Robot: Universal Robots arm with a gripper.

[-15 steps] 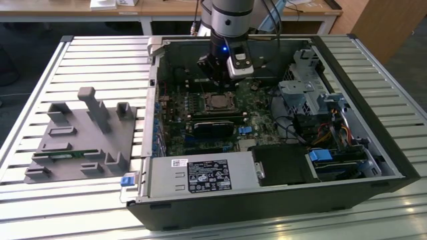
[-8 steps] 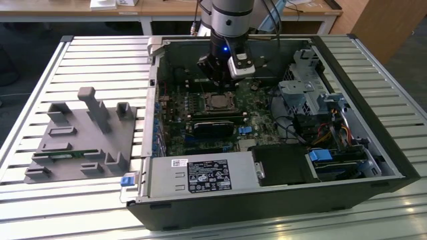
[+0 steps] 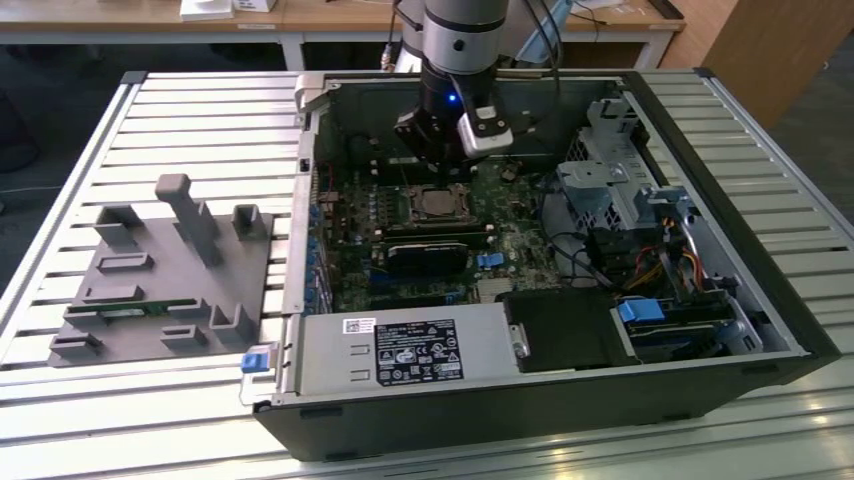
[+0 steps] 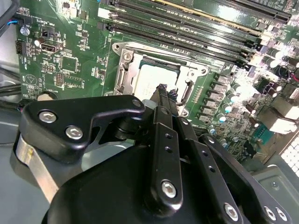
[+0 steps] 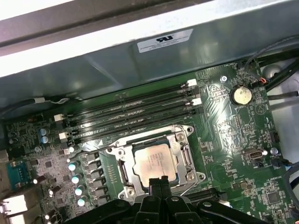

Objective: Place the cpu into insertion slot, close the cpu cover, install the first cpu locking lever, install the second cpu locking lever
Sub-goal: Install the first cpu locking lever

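The open computer case (image 3: 747,230) lies on its side on a slatted metal desk (image 3: 200,120). The arm reaches down into it from the far side. The hand (image 4: 163,88) has its two fingers pressed together, with nothing between them. Its tips hang just over the cpu (image 5: 154,161); I cannot tell if they touch it.

The cpu sits flat in the insertion slot (image 4: 161,64) on the green motherboard (image 5: 224,135). The cpu cover (image 5: 186,154) lies down around it like a silver frame, so the chip's metal top shows through the window. Whether the locking levers are hooked, I cannot tell.

In both wrist views the long black memory slots (image 5: 131,109) run just beside the socket. A row of small capacitors (image 5: 74,179) stands near another side of it, and a coin battery (image 5: 240,94) is well apart.

In the exterior view a black expansion card (image 3: 427,258) stands near the socket, on the side toward the power supply (image 3: 400,350). A drive cage (image 3: 607,190) and loose cables (image 3: 654,265) are at the exterior view's right. Outside the case, at the exterior view's left, a grey fixture (image 3: 160,270) rests on the desk.
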